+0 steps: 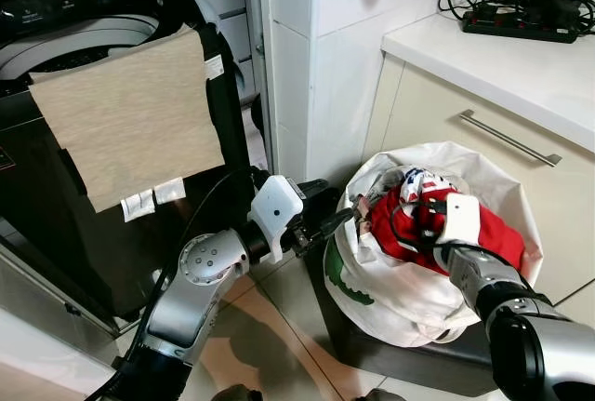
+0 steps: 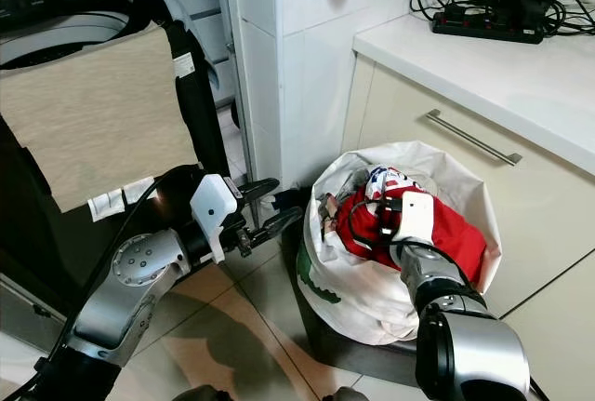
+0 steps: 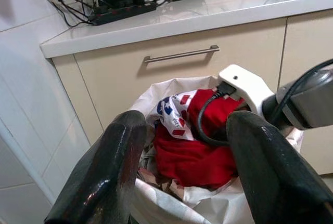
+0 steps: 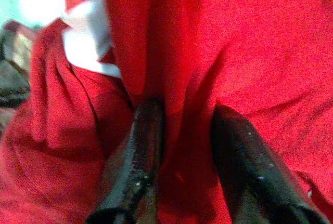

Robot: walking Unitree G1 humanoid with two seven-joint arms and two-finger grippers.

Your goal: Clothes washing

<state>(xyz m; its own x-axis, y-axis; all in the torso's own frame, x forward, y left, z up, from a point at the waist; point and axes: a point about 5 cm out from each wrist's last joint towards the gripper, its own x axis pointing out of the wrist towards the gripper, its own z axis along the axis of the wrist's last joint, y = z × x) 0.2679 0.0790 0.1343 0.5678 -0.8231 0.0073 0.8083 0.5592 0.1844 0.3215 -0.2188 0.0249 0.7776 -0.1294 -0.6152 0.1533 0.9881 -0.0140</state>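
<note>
My right claw (image 4: 182,167) buried in red garment (image 1: 483,229) inside white laundry bag (image 1: 409,299), fingers pinching fold of red cloth between them. Patterned red-white-blue cloth (image 1: 418,180) beside it in bag. My left claw (image 1: 346,218) just outside bag rim, fingers spread, holding nothing. Beige cloth (image 1: 130,122) draped over washing machine (image 1: 56,38), well apart from bag.

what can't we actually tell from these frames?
- Right gripper: fingers pushed into the red garment; a fold sits between them, but whether they are clamped on it is unclear in the right wrist view.
- Laundry bag: contents under the red garment are buried in both eye views.
- Washing machine: drum interior cut off by the frame edge and covered by the beige cloth.
</note>
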